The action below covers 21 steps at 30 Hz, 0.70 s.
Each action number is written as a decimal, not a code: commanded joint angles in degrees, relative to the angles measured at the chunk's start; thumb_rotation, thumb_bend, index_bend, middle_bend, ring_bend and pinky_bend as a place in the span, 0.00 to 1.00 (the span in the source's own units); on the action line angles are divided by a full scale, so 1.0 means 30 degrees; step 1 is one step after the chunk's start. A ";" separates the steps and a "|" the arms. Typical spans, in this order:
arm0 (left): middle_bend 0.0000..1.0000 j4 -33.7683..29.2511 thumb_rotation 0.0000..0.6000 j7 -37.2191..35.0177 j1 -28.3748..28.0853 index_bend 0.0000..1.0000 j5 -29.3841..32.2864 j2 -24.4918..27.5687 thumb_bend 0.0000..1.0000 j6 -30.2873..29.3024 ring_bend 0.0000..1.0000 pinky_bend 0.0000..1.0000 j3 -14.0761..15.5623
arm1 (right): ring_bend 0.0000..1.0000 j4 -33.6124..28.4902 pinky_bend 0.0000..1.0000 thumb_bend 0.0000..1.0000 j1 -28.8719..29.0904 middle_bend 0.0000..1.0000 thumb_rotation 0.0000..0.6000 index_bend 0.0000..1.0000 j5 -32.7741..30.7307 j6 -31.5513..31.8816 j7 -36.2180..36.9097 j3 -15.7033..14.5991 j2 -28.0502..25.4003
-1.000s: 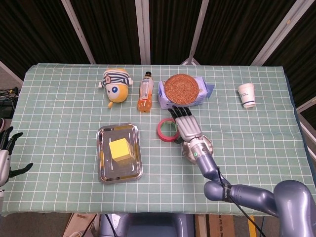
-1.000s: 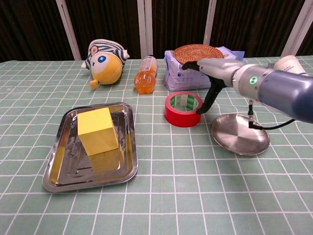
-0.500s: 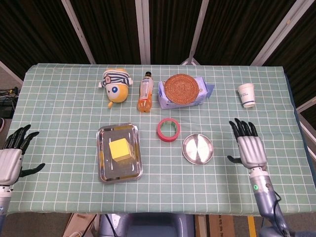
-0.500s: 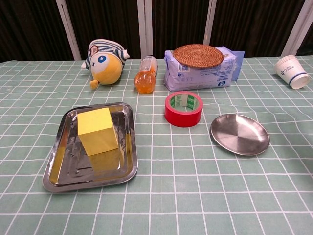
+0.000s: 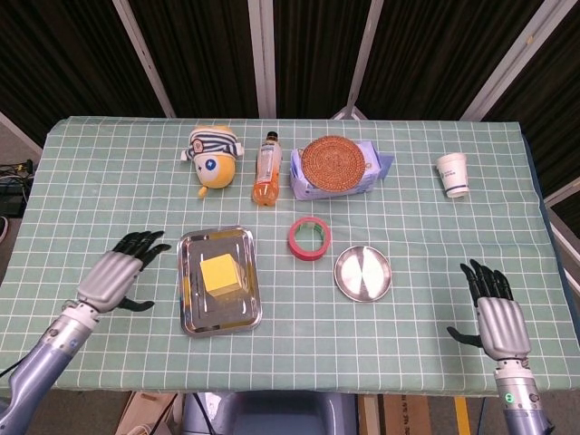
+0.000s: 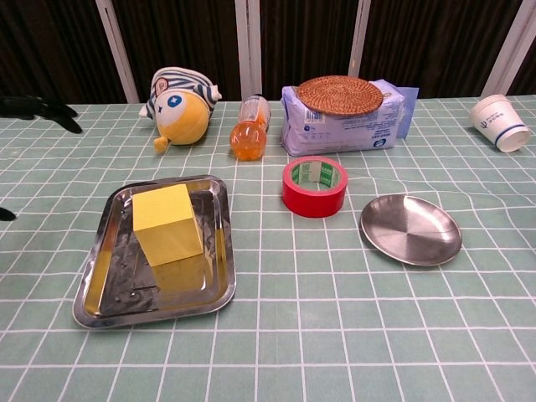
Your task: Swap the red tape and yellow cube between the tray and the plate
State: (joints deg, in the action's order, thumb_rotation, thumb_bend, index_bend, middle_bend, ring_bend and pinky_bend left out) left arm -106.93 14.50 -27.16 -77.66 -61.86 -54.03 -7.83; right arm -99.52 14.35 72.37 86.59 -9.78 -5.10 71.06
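**Q:** where's the swap at right now?

**A:** Halfway-ish. The red tape (image 6: 314, 186) sits on the tablecloth between the tray (image 5: 190, 313) and the plate (image 6: 410, 229), just beside the plate but not on it. The yellow cube (image 6: 167, 224) is in the tray, and the plate is bare steel. A second ago my right hand (image 5: 497, 319) was over the tape; now it's pulled back to the near right edge of the table, fingers spread, holding nothing.

**Q:** and the left?

**A:** That's the change. My left hand (image 5: 118, 276) has come in from the table's edge and now hovers just beside the tray's left side, fingers apart, nothing in it. I read that as the tape being parked so the cube can go next. Plush toy (image 6: 178, 100), juice bottle (image 6: 249, 127), tissue pack (image 6: 343, 126) and paper cup (image 6: 500, 122) along the back are well apart from all this.
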 commanded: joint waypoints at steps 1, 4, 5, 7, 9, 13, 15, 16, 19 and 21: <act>0.00 0.0692 1.00 0.1283 -0.1519 0.15 0.0737 -0.0993 0.00 0.1236 0.00 0.04 -0.0185 | 0.00 0.0035 0.00 0.02 -0.0207 0.00 1.00 0.00 -0.0062 -0.0127 -0.0269 0.0290 0.0124; 0.00 0.1879 1.00 0.0920 -0.2085 0.15 0.0191 -0.2214 0.00 0.1177 0.00 0.04 -0.0267 | 0.00 0.0035 0.00 0.01 -0.0400 0.00 1.00 0.00 -0.0143 -0.0191 -0.0613 0.0581 0.0290; 0.00 0.2321 1.00 0.0684 -0.2204 0.15 0.0020 -0.2612 0.00 0.1133 0.00 0.04 -0.0255 | 0.00 0.0031 0.00 0.01 -0.0449 0.00 1.00 0.00 -0.0159 -0.0217 -0.0721 0.0660 0.0347; 0.00 0.3204 1.00 0.0361 -0.2470 0.15 -0.0277 -0.3385 0.00 0.1147 0.00 0.04 -0.0133 | 0.00 -0.0010 0.00 0.01 -0.0575 0.00 1.00 0.00 -0.0180 -0.0270 -0.0935 0.0816 0.0462; 0.00 0.3882 1.00 0.0088 -0.2669 0.15 -0.0574 -0.4071 0.00 0.1047 0.00 0.04 -0.0018 | 0.00 -0.0060 0.00 0.01 -0.0698 0.00 1.00 0.00 -0.0234 -0.0343 -0.1142 0.0951 0.0520; 0.00 0.4736 1.00 -0.0577 -0.2964 0.15 -0.0983 -0.5050 0.00 0.1014 0.00 0.04 0.0221 | 0.00 -0.0196 0.00 0.01 -0.0885 0.00 1.00 0.00 -0.0389 -0.0541 -0.1480 0.1141 0.0558; 0.00 0.5334 1.00 -0.1055 -0.3125 0.15 -0.1353 -0.5751 0.00 0.0812 0.00 0.04 0.0300 | 0.00 -0.0288 0.00 0.01 -0.0971 0.00 1.00 0.00 -0.0404 -0.0653 -0.1616 0.1236 0.0544; 0.00 0.5517 1.00 -0.1182 -0.3148 0.15 -0.1480 -0.5906 0.00 0.0714 0.00 0.04 0.0332 | 0.00 -0.0307 0.00 0.01 -0.0992 0.00 1.00 0.00 -0.0401 -0.0685 -0.1638 0.1265 0.0536; 0.00 0.6011 1.00 -0.1624 -0.3209 0.15 -0.1919 -0.6424 0.00 0.0365 0.00 0.04 0.0462 | 0.00 -0.0397 0.00 0.01 -0.1084 0.00 1.00 0.00 -0.0391 -0.0766 -0.1684 0.1362 0.0489; 0.00 0.6469 1.00 -0.1859 -0.3330 0.15 -0.2183 -0.6872 0.00 0.0259 0.00 0.04 0.0609 | 0.00 -0.0483 0.00 0.01 -0.1179 0.00 1.00 0.00 -0.0379 -0.0824 -0.1674 0.1471 0.0434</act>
State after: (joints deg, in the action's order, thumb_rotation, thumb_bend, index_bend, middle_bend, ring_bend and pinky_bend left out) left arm -88.50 9.49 -36.78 -83.65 -81.51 -52.93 -6.43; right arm -100.88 10.90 71.23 84.15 -14.86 -0.78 72.43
